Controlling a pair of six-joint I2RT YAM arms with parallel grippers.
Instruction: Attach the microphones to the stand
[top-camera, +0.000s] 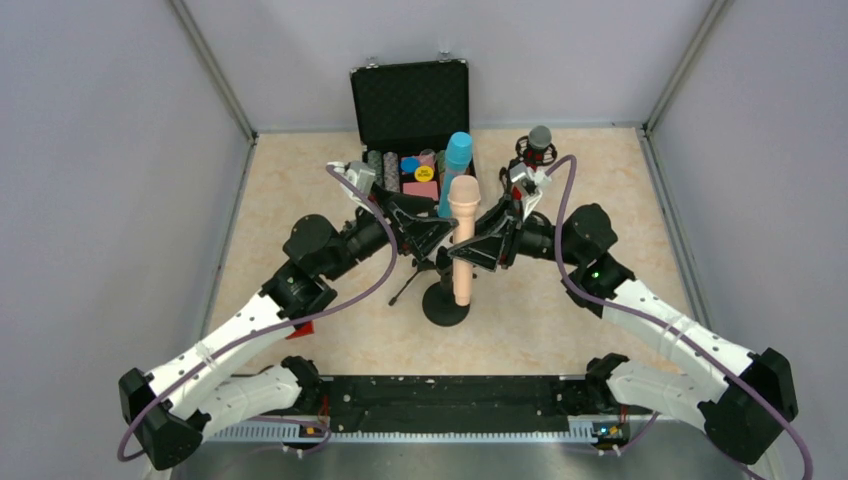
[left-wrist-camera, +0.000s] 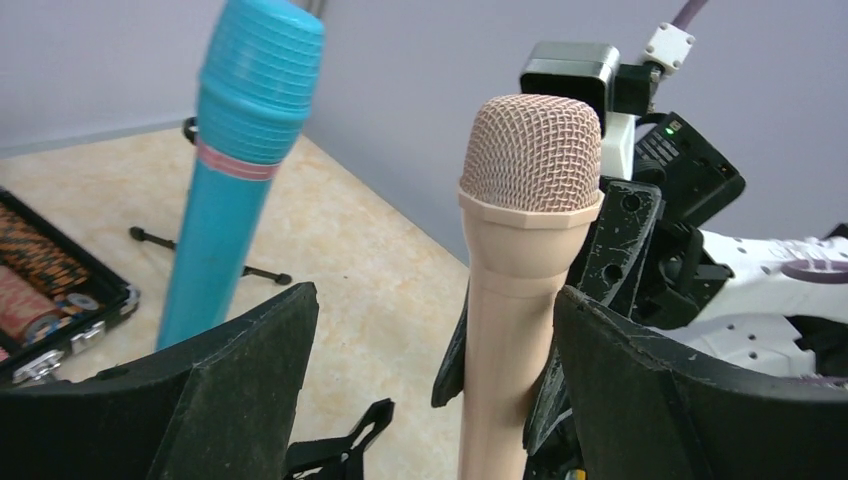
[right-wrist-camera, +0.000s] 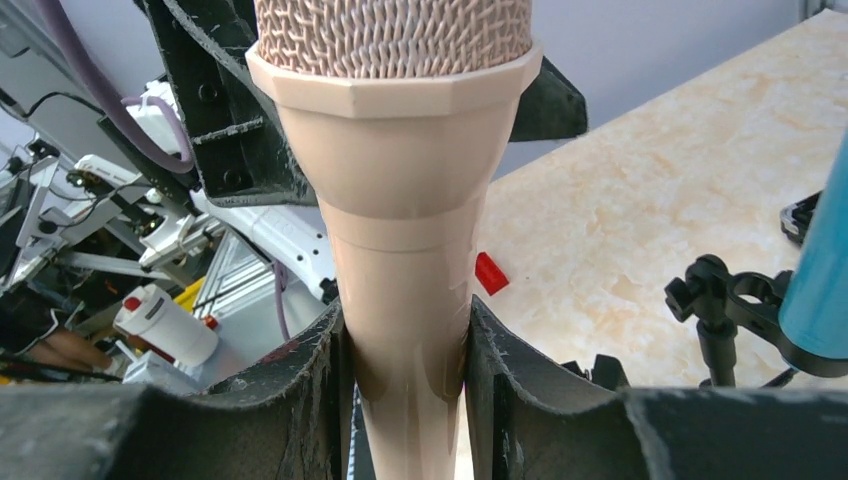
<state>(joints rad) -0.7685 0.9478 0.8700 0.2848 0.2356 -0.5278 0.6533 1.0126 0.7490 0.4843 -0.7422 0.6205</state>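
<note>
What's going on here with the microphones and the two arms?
The right gripper is shut on the body of the peach-beige microphone, holding it upright over a round black stand base. The left gripper straddles the same microphone with its jaws open, not gripping. The light blue microphone already sits upright in a black clip just behind. A third microphone, with a grey mesh head, stands at the back right. Whether the peach one is seated in its holder is hidden.

One peach-beige microphone (top-camera: 463, 215), one light blue microphone (top-camera: 457, 160), one seemingly grey-headed microphone (top-camera: 540, 138).
</note>
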